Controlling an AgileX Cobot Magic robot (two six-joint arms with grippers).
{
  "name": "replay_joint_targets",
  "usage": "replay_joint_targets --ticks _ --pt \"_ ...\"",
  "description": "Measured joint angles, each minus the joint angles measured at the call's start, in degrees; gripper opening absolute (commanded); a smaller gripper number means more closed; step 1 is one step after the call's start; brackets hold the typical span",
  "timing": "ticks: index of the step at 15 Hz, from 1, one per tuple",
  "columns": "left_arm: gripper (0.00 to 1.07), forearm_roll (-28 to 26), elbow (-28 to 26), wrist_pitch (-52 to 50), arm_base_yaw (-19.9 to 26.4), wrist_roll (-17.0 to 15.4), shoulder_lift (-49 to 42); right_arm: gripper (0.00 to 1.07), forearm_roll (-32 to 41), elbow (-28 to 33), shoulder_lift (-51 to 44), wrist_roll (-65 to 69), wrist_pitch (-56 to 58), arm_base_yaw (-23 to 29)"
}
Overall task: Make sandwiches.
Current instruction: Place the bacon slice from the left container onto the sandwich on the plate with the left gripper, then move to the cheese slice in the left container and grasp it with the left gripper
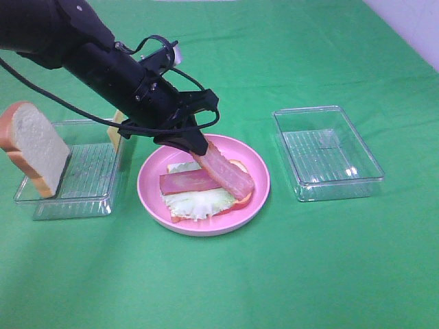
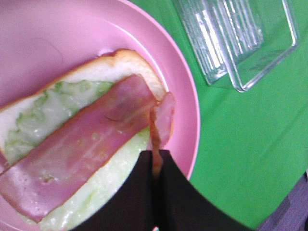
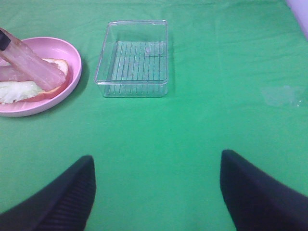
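Note:
On the pink plate (image 1: 263, 182) lies a bread slice (image 2: 129, 61) with pale green lettuce (image 1: 199, 203) and one pink ham strip (image 1: 186, 182) on top. My left gripper (image 1: 199, 147) is shut on a second ham strip (image 1: 225, 170), which slants down with its low end resting on the stack; the left wrist view shows that strip edge-on (image 2: 162, 115) between the closed fingers (image 2: 139, 192). A second bread slice (image 1: 34, 147) leans upright in the left tray, next to a yellow cheese square (image 1: 115, 131). My right gripper (image 3: 156, 192) is open and empty over bare cloth.
A clear plastic tray (image 1: 89, 185) stands left of the plate. An empty clear tray (image 1: 326, 153) stands right of it, also in the right wrist view (image 3: 132, 57). A green cloth (image 1: 309, 274) covers the table. The right arm is out of the high view.

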Motion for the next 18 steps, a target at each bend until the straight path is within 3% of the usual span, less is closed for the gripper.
replay_joint_targets --ticks 1,3,4,5,7,10,11,12,13,15,16,17,18 --pt "0.07 2.58 0.00 -1.32 0.00 -2.18 0.29 0.69 0.00 0.00 0.00 0.00 0.00 0.00" --pt "0.26 3.95 0.00 -2.41 0.06 -3.21 0.29 0.69 0.00 0.00 0.00 0.00 0.00 0.00" --pt "0.26 3.95 0.00 -2.41 0.06 -3.21 0.29 0.69 0.00 0.00 0.00 0.00 0.00 0.00" --pt "0.63 4.47 0.00 -2.23 0.11 -3.21 0.29 0.69 0.00 0.00 0.00 0.00 0.00 0.00" --pt "0.80 4.81 0.00 -1.95 0.11 -3.32 0.06 0.69 0.00 0.00 0.00 0.00 0.00 0.00" --pt "0.79 6.47 -0.46 -2.29 0.11 -3.44 -1.55 0.69 0.00 0.00 0.00 0.00 0.00 0.00" --pt "0.79 9.85 -2.81 -2.58 0.11 -6.13 -3.15 0.69 0.00 0.00 0.00 0.00 0.00 0.00" --pt "0.79 13.98 -5.10 -2.52 0.11 -10.83 -4.18 0.69 0.00 0.00 0.00 0.00 0.00 0.00" --pt "0.76 23.20 -9.91 0.00 0.11 -20.05 -4.76 0.69 0.00 0.00 0.00 0.00 0.00 0.00" --pt "0.76 35.87 -14.21 6.13 0.11 -30.08 -4.76 0.69 0.00 0.00 0.00 0.00 0.00 0.00" --pt "0.76 35.87 -14.21 6.13 0.11 -30.08 -4.76 0.69 0.00 0.00 0.00 0.00 0.00 0.00" --pt "0.76 44.12 -16.27 10.26 0.17 -35.81 -4.76 0.69 0.00 0.00 0.00 0.00 0.00 0.00" --pt "0.76 46.58 -16.62 11.69 0.17 -37.36 -4.70 0.69 0.00 0.00 0.00 0.00 0.00 0.00"
